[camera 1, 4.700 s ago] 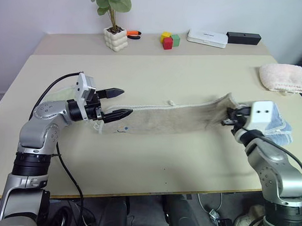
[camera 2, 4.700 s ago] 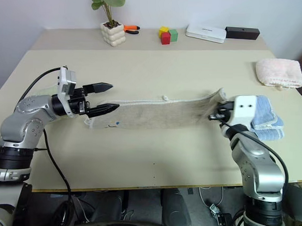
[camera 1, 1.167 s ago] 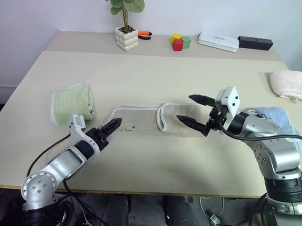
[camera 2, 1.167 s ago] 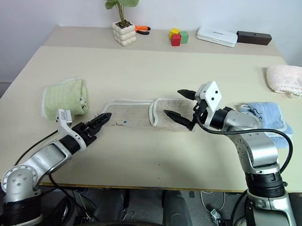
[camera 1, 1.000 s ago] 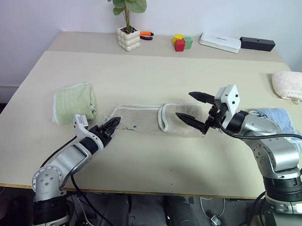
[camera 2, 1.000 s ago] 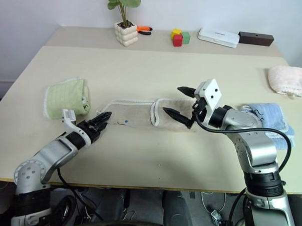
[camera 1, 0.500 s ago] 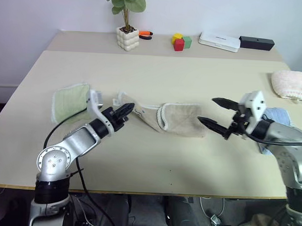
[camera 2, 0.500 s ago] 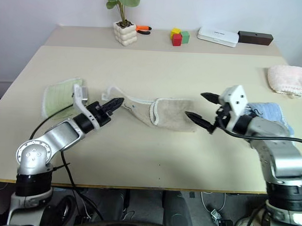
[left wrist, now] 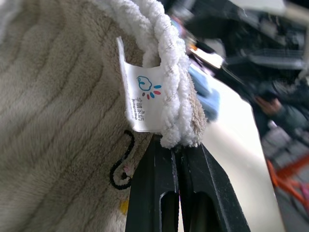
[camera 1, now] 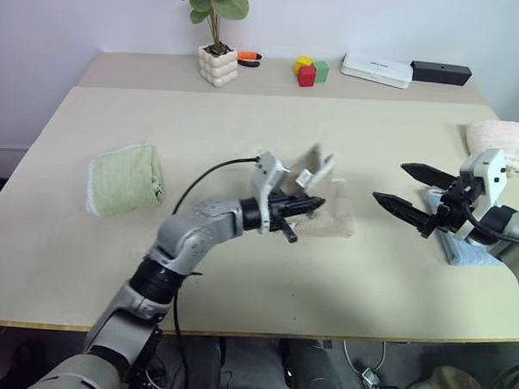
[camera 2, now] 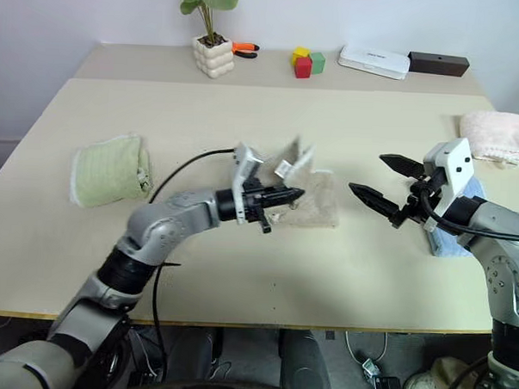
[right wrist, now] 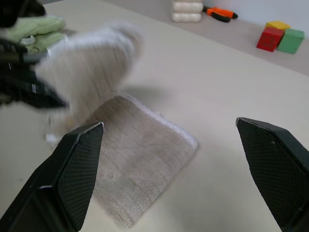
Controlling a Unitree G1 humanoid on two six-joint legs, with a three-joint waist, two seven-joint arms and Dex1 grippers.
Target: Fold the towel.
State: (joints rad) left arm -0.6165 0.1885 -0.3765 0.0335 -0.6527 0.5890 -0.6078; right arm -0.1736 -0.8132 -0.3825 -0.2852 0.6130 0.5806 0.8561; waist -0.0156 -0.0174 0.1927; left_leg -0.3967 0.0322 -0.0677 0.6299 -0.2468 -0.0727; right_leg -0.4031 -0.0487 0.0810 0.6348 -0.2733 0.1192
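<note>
Towel (camera 1: 327,216) lies mid-table, its left end raised over the folded part; your left gripper (camera 1: 315,202) is clamped on its white corded edge. Your right gripper (camera 1: 414,198) hovers wide apart beside it, holding nothing.

The towel (camera 1: 327,216) was beige-tan with white corded edging, and its white label (left wrist: 142,99) bore a small blue, red and green mark. Beside it lay a light green folded towel (camera 1: 125,179), a light blue one (camera 1: 464,246) and a pale pink one (camera 1: 501,139). The blocks (camera 1: 310,72) were yellow, red and green
</note>
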